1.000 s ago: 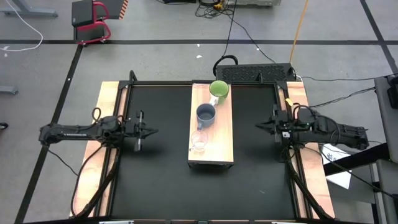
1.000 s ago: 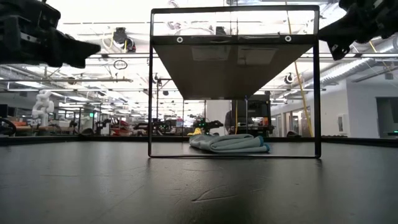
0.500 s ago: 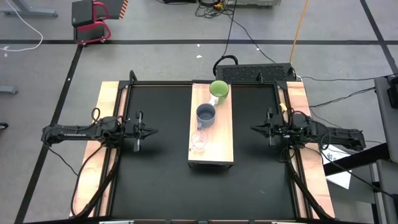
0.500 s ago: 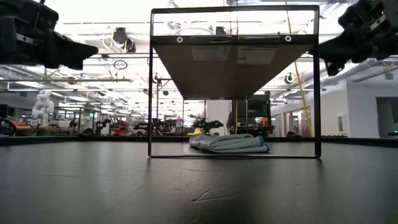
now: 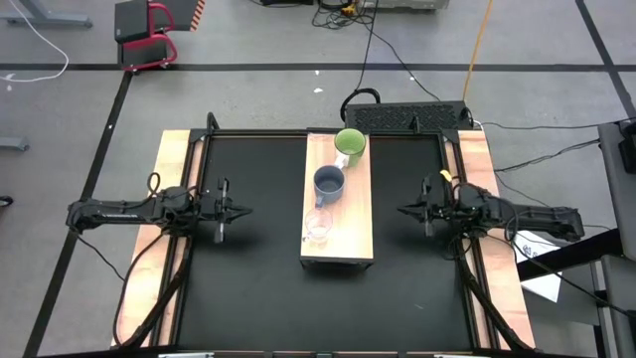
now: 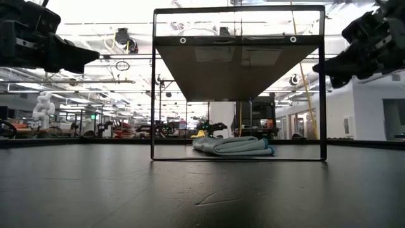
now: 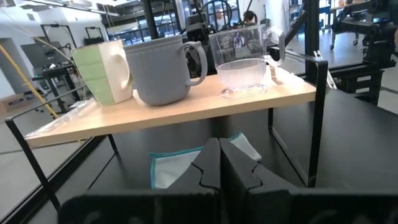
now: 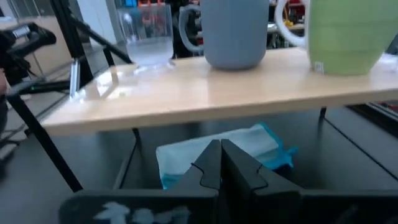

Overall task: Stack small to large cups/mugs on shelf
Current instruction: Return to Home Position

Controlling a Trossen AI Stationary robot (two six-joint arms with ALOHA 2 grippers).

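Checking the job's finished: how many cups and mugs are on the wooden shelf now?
3. The green mug stands at one end of the shelf, the grey mug in the middle, the clear glass cup toward the other end. None looks hidden.

Tabletop (image 5: 248, 278): black, edged with pale wood strips (image 5: 175, 159).
Cloth (image 6: 233, 146): folded, teal and white, lying on the tabletop.
Box (image 5: 407, 116): black, at the far edge, cables trailing.
Cart (image 5: 149, 35): red and black, on the floor.
Paper (image 5: 552, 283): white, on the floor.

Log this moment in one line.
shelf: glass, grey mug, green mug in row | left gripper: closed, left of shelf | right gripper: closed, right of shelf | cloth: under shelf
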